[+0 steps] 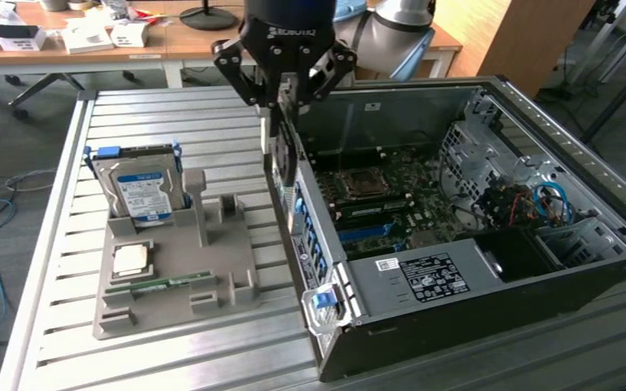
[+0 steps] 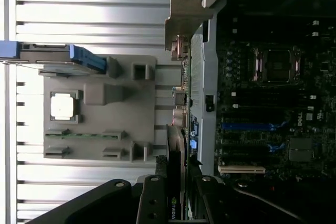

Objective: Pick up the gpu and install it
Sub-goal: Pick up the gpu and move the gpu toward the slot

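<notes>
The gpu is a thin dark card that hangs on edge from my gripper, which is shut on its top edge. It hovers over the near side wall of the open computer case, higher than the motherboard. In the wrist view the gpu appears edge-on between the black fingers, and its silvery end bracket reaches past the case wall. The blue expansion slot lies beside the card, apart from it.
A grey parts holder sits on the slatted metal table at the exterior view's left. It carries an upright hard drive, a processor and a green memory stick. Desks with clutter stand behind.
</notes>
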You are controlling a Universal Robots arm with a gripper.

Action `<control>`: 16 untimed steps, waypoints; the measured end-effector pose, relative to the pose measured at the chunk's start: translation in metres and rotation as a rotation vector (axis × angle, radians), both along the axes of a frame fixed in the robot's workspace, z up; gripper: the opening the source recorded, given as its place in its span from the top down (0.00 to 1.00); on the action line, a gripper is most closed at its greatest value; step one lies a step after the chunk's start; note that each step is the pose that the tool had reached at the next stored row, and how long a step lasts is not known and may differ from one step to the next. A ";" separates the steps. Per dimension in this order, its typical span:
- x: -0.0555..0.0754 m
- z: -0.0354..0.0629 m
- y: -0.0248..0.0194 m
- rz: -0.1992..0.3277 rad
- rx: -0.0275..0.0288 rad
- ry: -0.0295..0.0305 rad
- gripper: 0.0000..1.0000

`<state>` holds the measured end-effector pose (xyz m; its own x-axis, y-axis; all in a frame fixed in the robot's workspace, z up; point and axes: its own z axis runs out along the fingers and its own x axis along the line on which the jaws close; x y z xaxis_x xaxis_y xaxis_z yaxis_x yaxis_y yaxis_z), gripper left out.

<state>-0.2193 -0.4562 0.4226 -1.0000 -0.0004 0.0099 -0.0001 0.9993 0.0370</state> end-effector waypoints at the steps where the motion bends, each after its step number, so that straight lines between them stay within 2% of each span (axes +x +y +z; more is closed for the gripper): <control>1: 0.005 0.0000 -0.0001 0.000 0.0001 0.0001 0.74; 7: 0.032 0.0000 0.0000 0.000 0.0028 0.0009 0.74; 16: 0.073 0.0000 0.0000 0.000 0.0116 0.0015 0.74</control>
